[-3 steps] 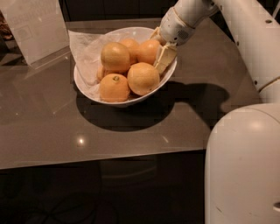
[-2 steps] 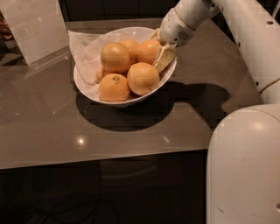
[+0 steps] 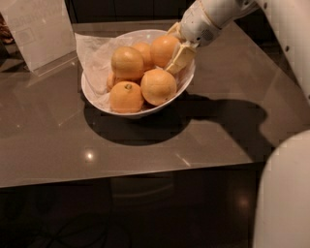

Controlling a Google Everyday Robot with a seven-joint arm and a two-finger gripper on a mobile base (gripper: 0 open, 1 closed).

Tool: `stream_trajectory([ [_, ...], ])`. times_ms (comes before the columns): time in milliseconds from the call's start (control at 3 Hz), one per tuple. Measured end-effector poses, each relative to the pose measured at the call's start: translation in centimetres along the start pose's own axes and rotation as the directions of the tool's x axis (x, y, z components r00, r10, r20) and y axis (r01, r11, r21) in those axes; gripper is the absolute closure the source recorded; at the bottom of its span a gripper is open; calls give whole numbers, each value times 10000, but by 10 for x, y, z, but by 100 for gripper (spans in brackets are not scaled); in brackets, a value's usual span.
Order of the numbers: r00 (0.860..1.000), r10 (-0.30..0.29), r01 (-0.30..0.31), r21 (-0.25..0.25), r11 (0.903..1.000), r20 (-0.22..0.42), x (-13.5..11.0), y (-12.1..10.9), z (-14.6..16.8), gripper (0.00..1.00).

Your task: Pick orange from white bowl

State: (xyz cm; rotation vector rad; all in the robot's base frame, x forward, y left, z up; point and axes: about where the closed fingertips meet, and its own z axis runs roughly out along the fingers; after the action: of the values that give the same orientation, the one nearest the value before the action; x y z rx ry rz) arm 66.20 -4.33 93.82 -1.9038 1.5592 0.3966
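The white bowl (image 3: 190, 81) stands on the table at the back centre, lined with crumpled white paper (image 3: 94, 54) and holding several oranges. My gripper (image 3: 170, 49) reaches in from the upper right over the bowl's far right side. Its fingers (image 3: 181, 57) sit on either side of the deep-orange orange (image 3: 162, 48) at the back right of the pile and hold it. Another orange (image 3: 158, 86) lies just in front of it, and one with a stem dimple (image 3: 126, 97) is at the front.
A clear sign holder (image 3: 38, 29) stands at the back left. The glossy grey table (image 3: 145, 150) runs to a front edge low in view. My white arm (image 3: 218, 14) comes in from the upper right, and my white body (image 3: 286, 193) fills the lower right corner.
The held orange sits slightly higher and shows more fully between the fingers than a second ago. The bowl and the other oranges have not moved.
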Motion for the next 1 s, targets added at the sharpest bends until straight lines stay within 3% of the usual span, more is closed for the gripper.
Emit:
stream_trajectory([
  [333,9966,-373,269,1372,9902,737,-34,12,-37,100],
  [667,9907,-712,362,2802,9593,1157,-66,41,-77,100],
  [1000,9890,-617,52,3849,9229,1345,-80,73,-98,100],
])
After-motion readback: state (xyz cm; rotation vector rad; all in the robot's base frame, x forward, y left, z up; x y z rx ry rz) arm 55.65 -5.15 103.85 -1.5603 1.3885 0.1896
